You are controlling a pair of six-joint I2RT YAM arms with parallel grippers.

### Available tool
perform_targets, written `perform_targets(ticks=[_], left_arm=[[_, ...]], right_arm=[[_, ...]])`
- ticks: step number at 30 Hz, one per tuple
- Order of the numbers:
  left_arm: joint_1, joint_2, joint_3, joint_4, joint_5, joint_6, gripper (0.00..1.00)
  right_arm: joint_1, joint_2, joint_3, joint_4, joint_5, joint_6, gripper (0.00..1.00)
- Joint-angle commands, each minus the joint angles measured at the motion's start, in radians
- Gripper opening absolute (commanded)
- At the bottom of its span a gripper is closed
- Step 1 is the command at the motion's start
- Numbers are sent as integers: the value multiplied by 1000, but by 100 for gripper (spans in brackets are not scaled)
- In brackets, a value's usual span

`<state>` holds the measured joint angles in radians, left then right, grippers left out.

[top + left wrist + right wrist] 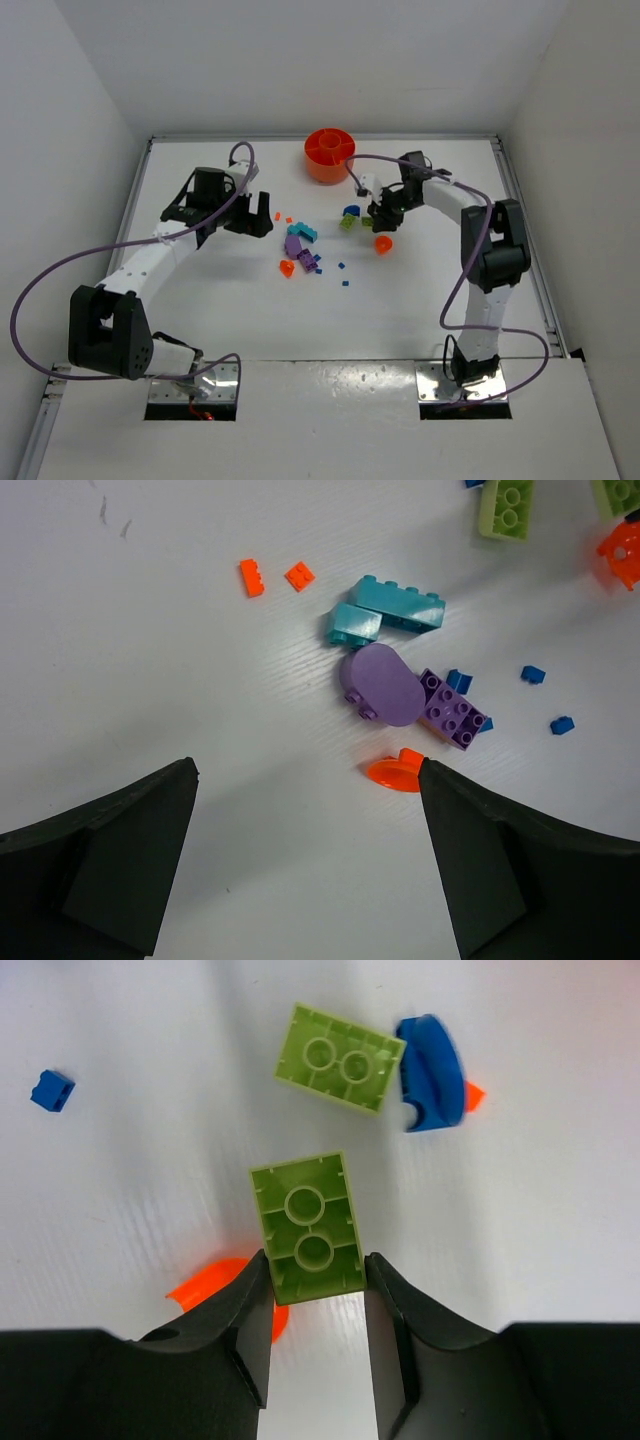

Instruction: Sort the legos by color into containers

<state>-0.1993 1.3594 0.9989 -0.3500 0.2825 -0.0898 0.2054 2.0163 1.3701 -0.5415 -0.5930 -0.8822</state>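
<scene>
Your right gripper (315, 1265) clamped on near end of lime brick (305, 1215); orange piece (205, 1285) partly hidden behind one finger. Second lime brick (340, 1058) just beyond, touching blue curved piece (432, 1072). Your left gripper (307, 770) spread wide, holding nothing, above cyan bricks (395, 602) and purple bricks (452, 710). Orange dish (318, 168) at far edge of table (300, 330), well apart from that pile. Open surface between pile and arm bases.

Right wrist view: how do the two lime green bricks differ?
The near lime brick is clamped by the fingers of the right gripper; the far lime brick lies free on the table. The near lime brick points away from the camera; the far lime brick lies angled across. Both are lime rectangles showing two rings.
</scene>
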Motion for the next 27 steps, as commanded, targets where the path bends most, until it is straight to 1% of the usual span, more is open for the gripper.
perform_targets(ticks=[1,2,5,10,11,13,15,16,17,18,19,21,22,25,26,27], left_arm=[[12,-3,0,28,-8,5,99],[12,-3,0,28,-8,5,99],[21,-14,0,28,-8,5,99],[40,-25,0,28,-8,-5,99],[52,-25,0,28,-8,-5,99],[61,-25,10,28,-8,-18,99],[70,-2,47,28,-8,-18,99],[70,21,64,28,4,-18,99],[70,35,82,17,18,-18,99],[70,67,124,17,46,-18,99],[70,67,144,8,62,-27,99],[90,116,179,8,113,-50,99],[90,128,199,8,156,-60,99],[118,156,190,8,199,-80,99],[130,156,181,22,208,-91,99],[130,156,170,31,208,-91,99]], right_arm=[[9,-103,-2,5,63,-15,6],[9,-116,-2,40,79,11,5],[19,-154,12,116,140,60,5],[37,-157,132,195,286,164,4],[37,-145,150,228,307,176,4],[60,-117,211,242,364,196,4],[75,-64,311,242,427,196,4],[89,-47,348,242,436,196,4],[89,-28,419,224,437,196,3],[98,-7,446,224,424,207,3],[98,-7,461,224,424,207,3],[109,15,490,276,435,198,3],[126,44,506,276,435,198,3],[166,126,627,267,510,169,3],[175,180,679,282,557,169,1],[189,197,690,304,576,169,1]])
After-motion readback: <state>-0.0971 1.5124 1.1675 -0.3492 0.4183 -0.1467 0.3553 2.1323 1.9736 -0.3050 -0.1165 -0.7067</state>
